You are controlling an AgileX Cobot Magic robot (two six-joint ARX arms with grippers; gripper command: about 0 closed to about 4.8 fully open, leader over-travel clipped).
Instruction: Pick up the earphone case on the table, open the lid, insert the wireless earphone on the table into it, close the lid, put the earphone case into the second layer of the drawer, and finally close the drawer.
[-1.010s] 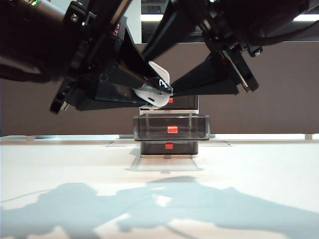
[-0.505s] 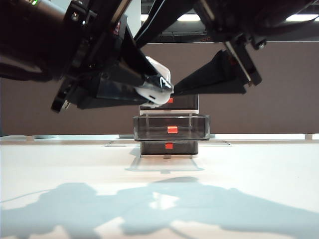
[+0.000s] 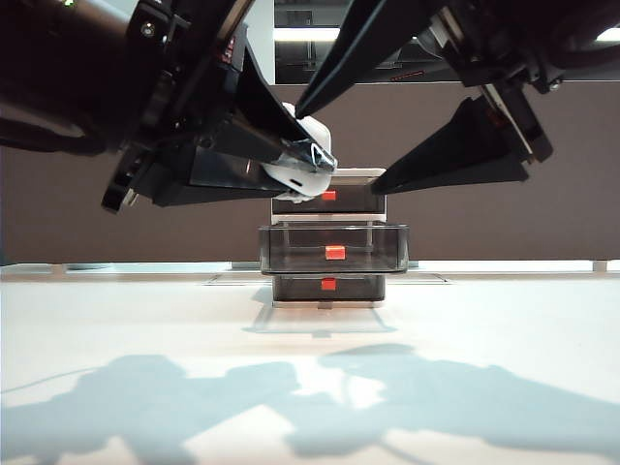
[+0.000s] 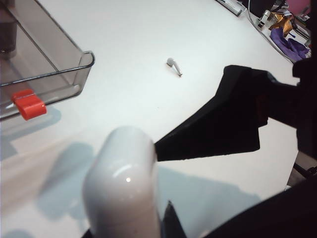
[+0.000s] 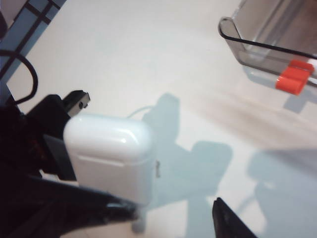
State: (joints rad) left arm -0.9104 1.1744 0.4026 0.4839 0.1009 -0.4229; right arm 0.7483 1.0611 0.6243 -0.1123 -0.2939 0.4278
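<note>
My left gripper [image 3: 305, 165] is shut on the white earphone case [image 3: 294, 176], held high in front of the drawer [image 3: 329, 199]. In the right wrist view the case [image 5: 111, 146] shows its lid [image 5: 109, 131] down on the body along a thin seam. My right gripper [image 3: 337, 150] stands open beside the case, one finger above it and one below to the right, not gripping it. The wireless earphone [image 4: 173, 66] lies on the table [image 4: 148, 39]. The second layer [image 3: 334, 247] is pulled out, with its red tab [image 3: 335, 252] facing front.
The pulled-out smoky drawer [image 4: 44, 64] lies below and to one side of the held case [image 4: 124, 183]. In the right wrist view that drawer [image 5: 267, 34] has its red tab [image 5: 293, 79] showing. Cables and clutter [image 4: 285, 29] sit at the table's far edge.
My right gripper has opened wider and drawn to the right, away from the case. The left gripper has kept still with the case in it.
</note>
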